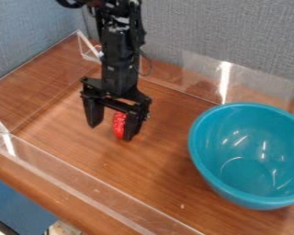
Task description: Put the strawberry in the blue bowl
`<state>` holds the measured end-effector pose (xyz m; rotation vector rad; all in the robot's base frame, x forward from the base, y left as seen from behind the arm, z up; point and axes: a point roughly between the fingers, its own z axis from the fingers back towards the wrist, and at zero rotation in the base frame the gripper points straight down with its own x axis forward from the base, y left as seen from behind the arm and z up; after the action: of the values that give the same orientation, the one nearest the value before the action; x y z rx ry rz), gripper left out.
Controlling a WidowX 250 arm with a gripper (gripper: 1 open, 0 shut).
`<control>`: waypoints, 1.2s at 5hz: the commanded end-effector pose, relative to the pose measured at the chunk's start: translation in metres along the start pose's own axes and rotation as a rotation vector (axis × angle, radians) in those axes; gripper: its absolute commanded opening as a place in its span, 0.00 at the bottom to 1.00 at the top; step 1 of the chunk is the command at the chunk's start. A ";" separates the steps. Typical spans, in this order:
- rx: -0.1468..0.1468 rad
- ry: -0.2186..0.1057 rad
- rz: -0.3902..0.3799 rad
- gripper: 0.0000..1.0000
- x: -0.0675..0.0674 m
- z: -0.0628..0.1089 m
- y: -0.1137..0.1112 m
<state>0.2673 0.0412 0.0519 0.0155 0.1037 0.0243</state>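
Around strawberry [118,126], end effector [114,128] wide open

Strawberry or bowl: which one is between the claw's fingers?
The strawberry, small and red; the wide blue bowl sits apart, off to the side.

We observe a brown wood-grain tabletop [88,170] filling the centre. Grey fabric-textured panel [235,37] rises at 12 to 2 o'clock; blue-grey panel [33,35] at 10 to 11 o'clock. We note clear plastic edging [95,185] at 7 o'clock, blue surface [21,207] beyond it, pale light glinting on the plastic.
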 end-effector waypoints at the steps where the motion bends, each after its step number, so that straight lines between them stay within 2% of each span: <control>1: -0.017 -0.060 0.002 1.00 -0.002 0.013 -0.001; 3: -0.040 -0.108 -0.015 1.00 -0.009 0.022 -0.010; 6: -0.049 -0.143 -0.038 1.00 -0.008 0.023 -0.016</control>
<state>0.2575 0.0284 0.0580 -0.0424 0.0265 0.0087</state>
